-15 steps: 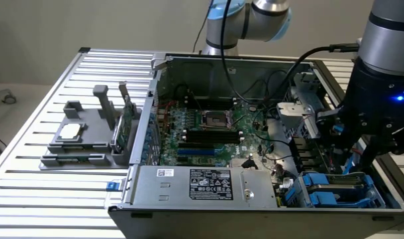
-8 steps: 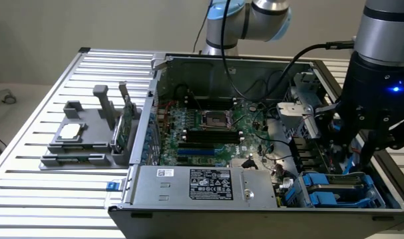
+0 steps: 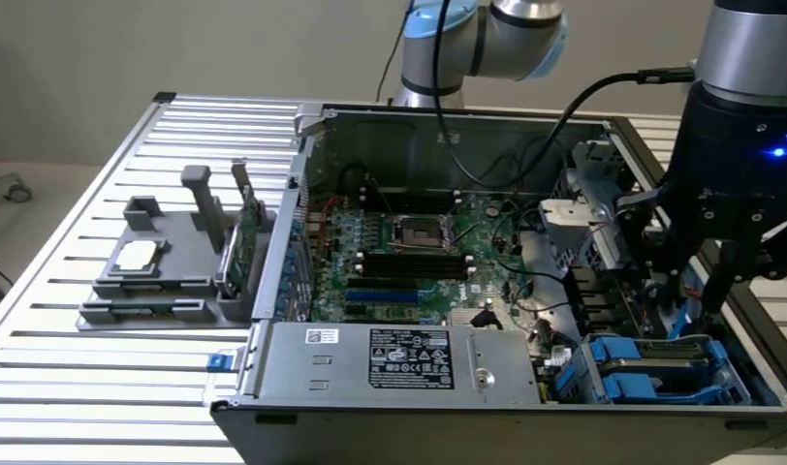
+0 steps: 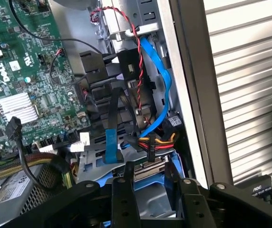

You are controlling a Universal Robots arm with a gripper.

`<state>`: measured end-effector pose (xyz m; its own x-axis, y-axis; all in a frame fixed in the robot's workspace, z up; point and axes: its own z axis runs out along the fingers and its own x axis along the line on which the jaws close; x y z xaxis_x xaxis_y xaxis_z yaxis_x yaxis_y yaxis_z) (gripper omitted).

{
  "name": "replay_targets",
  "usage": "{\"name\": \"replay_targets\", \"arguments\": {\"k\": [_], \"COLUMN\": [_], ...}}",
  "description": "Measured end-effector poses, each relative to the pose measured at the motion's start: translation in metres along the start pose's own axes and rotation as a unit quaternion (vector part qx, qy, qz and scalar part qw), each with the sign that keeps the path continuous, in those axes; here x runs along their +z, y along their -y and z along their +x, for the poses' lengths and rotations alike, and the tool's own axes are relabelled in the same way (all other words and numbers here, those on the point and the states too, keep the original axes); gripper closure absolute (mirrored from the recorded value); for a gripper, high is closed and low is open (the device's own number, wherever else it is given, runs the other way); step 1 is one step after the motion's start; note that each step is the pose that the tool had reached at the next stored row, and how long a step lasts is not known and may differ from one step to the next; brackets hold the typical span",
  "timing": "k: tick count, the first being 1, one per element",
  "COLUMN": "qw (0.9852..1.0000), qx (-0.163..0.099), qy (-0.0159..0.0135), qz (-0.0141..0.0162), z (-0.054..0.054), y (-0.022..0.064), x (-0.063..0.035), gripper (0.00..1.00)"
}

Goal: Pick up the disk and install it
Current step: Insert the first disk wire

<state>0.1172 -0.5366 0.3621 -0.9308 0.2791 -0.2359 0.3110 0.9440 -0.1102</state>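
Observation:
The disk [image 3: 661, 355] lies in the drive bay at the front corner of the open computer case, on the exterior view's right, silver-grey in a bright blue carrier frame. My gripper [image 3: 694, 298] hangs just above it, half closed, most likely with something between its black fingers. In the wrist view the disk [image 4: 148, 198] shows between and beyond the two fingers [image 4: 126, 190], and the blue frame reaches past both of them. My gripper [image 4: 149, 173] stands close over that frame; whether it touches is not clear.
Cables crowd the bay: a blue flat cable [image 4: 160, 80], a red-black twisted pair [image 4: 137, 71] and a black connector [image 4: 13, 127]. The motherboard [image 3: 407, 252] and the power supply [image 3: 393, 360] fill the case. A grey fixture [image 3: 161, 271] stands on the slatted table [image 3: 71, 368].

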Motion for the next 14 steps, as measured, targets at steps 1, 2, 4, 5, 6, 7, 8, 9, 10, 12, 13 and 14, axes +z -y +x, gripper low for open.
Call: {"name": "replay_targets", "arguments": {"k": [1,2,4,5,6,7,8,9,10,12,13,14], "qw": [1.0000,1.0000,0.9999,0.9999,0.9998,0.9998,0.9996,0.9995,0.9994,0.9991,0.9991,0.9990], "qx": [-0.001,-0.002,-0.003,-0.004,-0.005,-0.006,-0.006,-0.007,-0.008,-0.009,-0.010,-0.010], "qy": [-0.0020,-0.0040,-0.0073,-0.0089,-0.0108,-0.0138,-0.0177,-0.0211,-0.0243,-0.0291,-0.0305,-0.0320], "qz": [0.0023,0.0046,0.0095,0.0117,0.0140,0.0164,0.0190,0.0215,0.0241,0.0280,0.0292,0.0303], "z": [-0.001,-0.002,-0.004,-0.005,-0.006,-0.006,-0.006,-0.006,-0.006,-0.008,-0.009,-0.010], "y": [-0.0006,-0.0014,-0.0029,-0.0037,-0.0045,-0.0050,-0.0053,-0.0056,-0.0060,-0.0079,-0.0093,-0.0108], "x": [0.0000,0.0002,0.0005,0.0007,0.0007,0.0008,0.0011,0.0014,0.0016,0.0022,0.0027,0.0032], "gripper": [0.61,0.61,0.61,0.61,0.61,0.61,0.61,0.61,0.61,0.61,0.61,0.61]}}
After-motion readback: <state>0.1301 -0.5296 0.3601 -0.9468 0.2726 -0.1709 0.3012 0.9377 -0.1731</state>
